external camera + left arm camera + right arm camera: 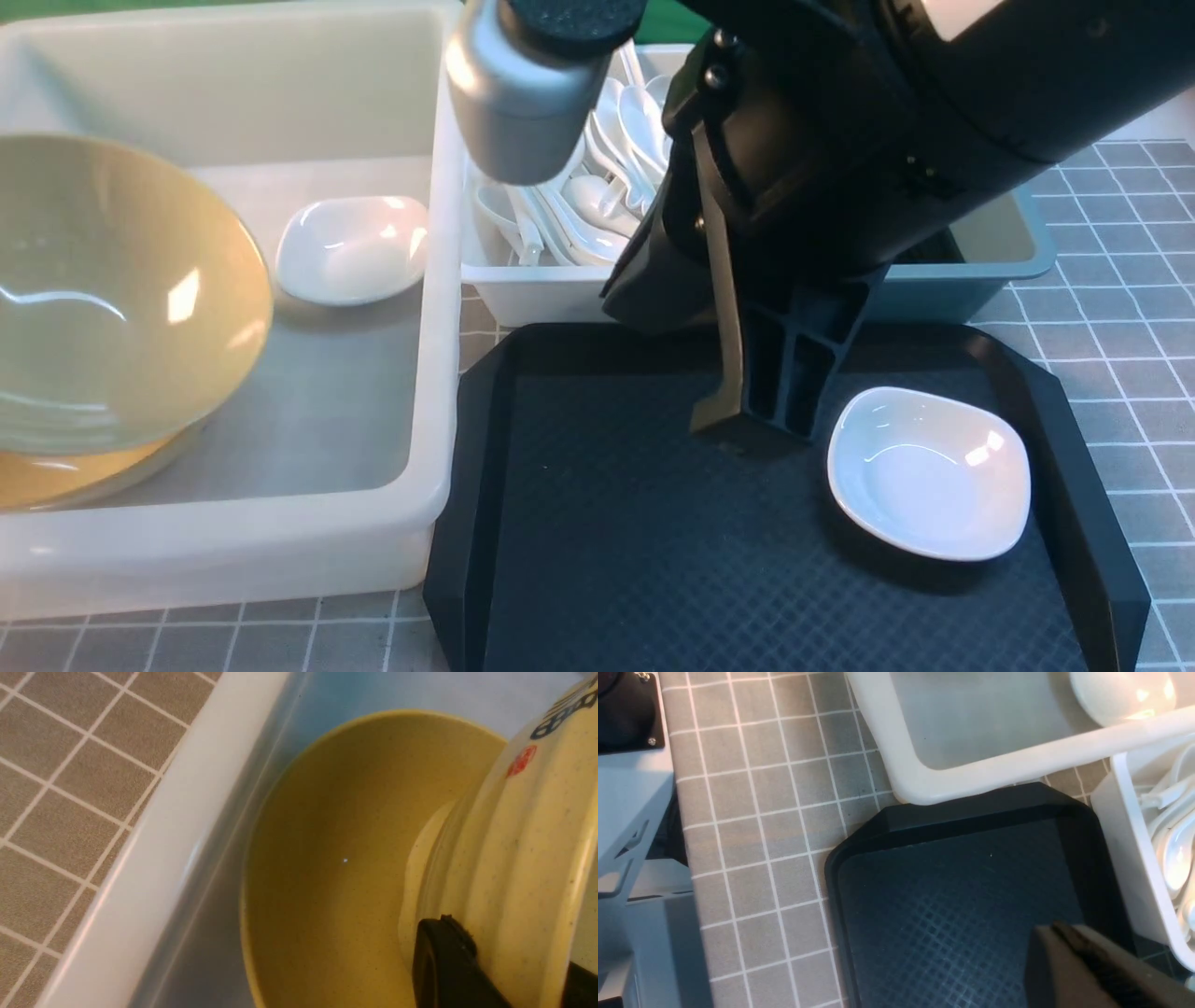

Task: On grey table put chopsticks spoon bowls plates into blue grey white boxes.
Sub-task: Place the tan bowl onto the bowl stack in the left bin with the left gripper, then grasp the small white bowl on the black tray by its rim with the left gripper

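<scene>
My left gripper (509, 947) is shut on the rim of a beige bowl (514, 849), holding it tilted (112, 289) inside the large white box (439, 373). It hangs over a second bowl (336, 858) resting there (56, 481). A small white plate (353, 247) lies further back in that box. My right gripper (747, 425) is shut and empty, high over the black tray (962, 914), just left of another white plate (929, 471). Several spoons (597, 205) fill the small white box (523, 289). The blue-grey box (1022, 247) shows behind my right arm. No chopsticks are in view.
The black tray (597, 541) sits on the grey table (1120, 308) in front of the two small boxes and touches the large box's right side. My right arm hides much of the blue-grey box. A metal frame (630, 812) stands at the table's edge.
</scene>
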